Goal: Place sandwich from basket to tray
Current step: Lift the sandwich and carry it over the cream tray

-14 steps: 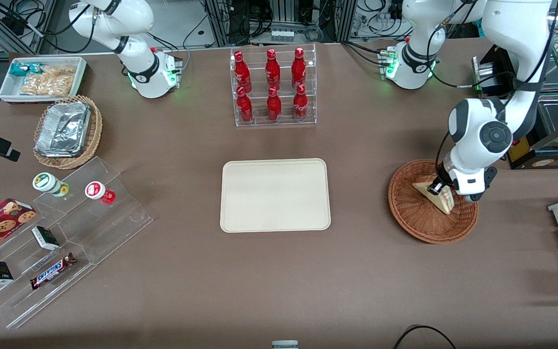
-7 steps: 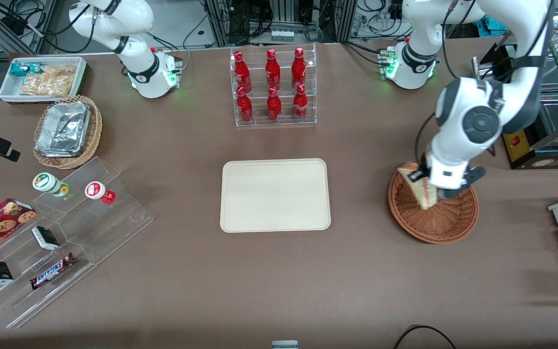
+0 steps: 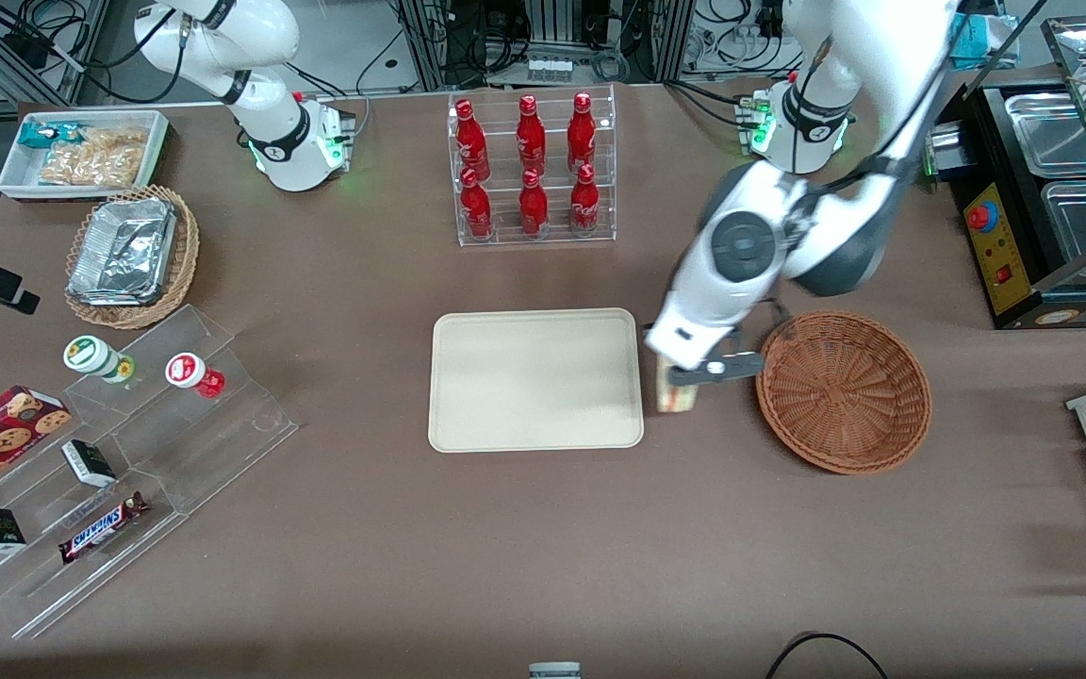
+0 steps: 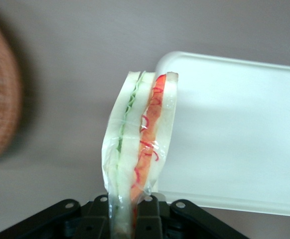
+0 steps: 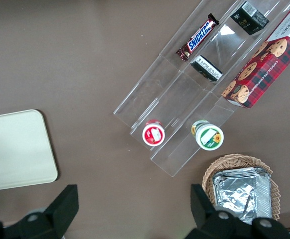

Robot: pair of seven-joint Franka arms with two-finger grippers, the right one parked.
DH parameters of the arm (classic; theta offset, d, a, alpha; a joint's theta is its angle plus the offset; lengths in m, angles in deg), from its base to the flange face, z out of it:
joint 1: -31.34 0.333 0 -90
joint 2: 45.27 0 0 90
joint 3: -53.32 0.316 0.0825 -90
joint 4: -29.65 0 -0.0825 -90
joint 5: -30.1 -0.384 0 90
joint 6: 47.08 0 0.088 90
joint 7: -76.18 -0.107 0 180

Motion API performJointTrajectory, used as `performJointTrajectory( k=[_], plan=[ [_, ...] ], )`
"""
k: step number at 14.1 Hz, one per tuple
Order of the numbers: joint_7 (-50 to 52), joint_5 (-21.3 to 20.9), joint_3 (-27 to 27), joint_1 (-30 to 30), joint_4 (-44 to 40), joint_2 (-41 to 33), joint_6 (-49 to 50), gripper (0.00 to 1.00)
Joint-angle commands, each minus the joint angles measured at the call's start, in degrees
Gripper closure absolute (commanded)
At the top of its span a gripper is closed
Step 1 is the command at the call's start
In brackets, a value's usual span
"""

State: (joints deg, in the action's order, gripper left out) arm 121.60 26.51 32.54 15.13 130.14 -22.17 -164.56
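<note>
The left arm's gripper [image 3: 684,375] hangs above the table between the cream tray [image 3: 535,379] and the reddish-brown wicker basket [image 3: 843,391], at the tray's edge. It is shut on the sandwich [image 3: 675,394], a wrapped wedge of white bread. In the left wrist view the sandwich [image 4: 141,144] stands on edge between the black fingers [image 4: 98,219], its green and red filling showing. The gripper [image 4: 126,219] holds it over the brown table beside the tray's corner [image 4: 234,129]. The basket [image 4: 0,119] holds nothing and shows blurred.
A clear rack of red bottles [image 3: 532,170] stands farther from the camera than the tray. Toward the parked arm's end are a clear stepped stand [image 3: 119,453] with snacks, a tan basket of foil containers [image 3: 131,256] and a white snack bin [image 3: 83,153]. Metal equipment [image 3: 1052,189] stands at the working arm's end.
The gripper has lifted the sandwich out of the basket and carried it sideways toward the tray. The basket is now bare.
</note>
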Motion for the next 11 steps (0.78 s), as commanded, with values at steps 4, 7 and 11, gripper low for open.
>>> performJointTrajectory(
  k=[4,7,11],
  plan=[
    [10.81,-3.33,0.92,-11.19,-22.16,17.75,2.52,1.00],
    [18.28,-8.70,0.84,-15.24,-28.22,23.29,3.39,1.00],
    [19.62,-8.71,0.84,-17.97,-33.07,28.05,4.01,1.00]
  ],
)
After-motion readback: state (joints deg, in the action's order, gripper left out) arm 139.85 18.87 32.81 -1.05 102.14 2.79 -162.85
